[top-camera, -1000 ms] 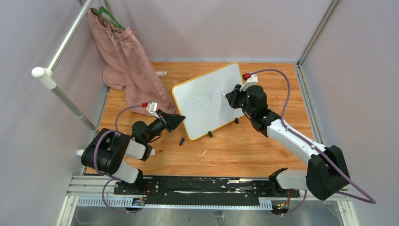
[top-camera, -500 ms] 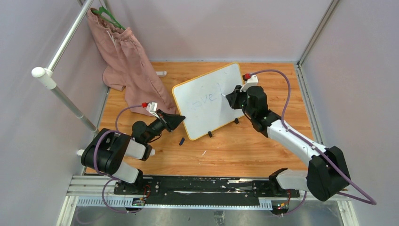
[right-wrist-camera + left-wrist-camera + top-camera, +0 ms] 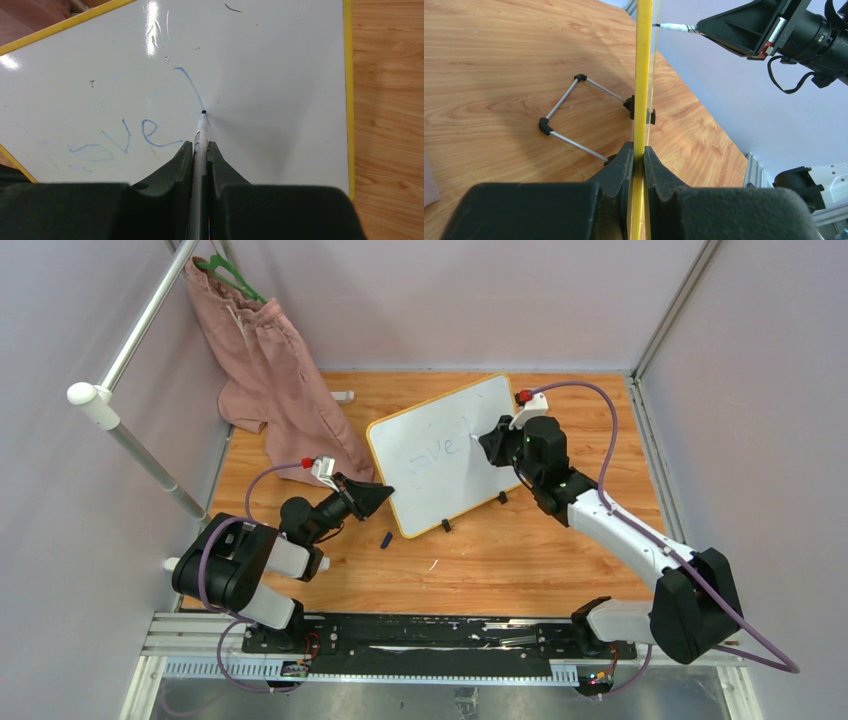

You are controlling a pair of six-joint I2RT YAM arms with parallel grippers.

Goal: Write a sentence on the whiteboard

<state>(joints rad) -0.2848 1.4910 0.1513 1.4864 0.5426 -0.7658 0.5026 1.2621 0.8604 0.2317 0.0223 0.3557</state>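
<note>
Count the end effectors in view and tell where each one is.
2. The left end effector is shut on the left edge of the whiteboard. The right end effector is shut on a marker, its tip touching the board's face. None seems hidden.

Blocked mid-desk (image 3: 520, 560) by the whiteboard (image 3: 430, 455), standing slantwise, near-left edge pinched between the left jaws, marker (image 3: 200, 135) in the right jaws pressed tip-first to its face. Hemmed behind the board by a wire stand (image 3: 566, 112) splayed on the wood. Crowded at far left by a pink garment (image 3: 275, 375) hanging down to the desk beside a slanting metal pole (image 3: 150, 462). Barred on the right by the right arm (image 3: 625, 532), reaching diagonally to the board. Open across the near middle, between the board's feet and the near edge (save for a small dark cap (image 3: 386, 539) near the left jaws). Open too in the far-right corner, by the wall (image 3: 500, 300).
</note>
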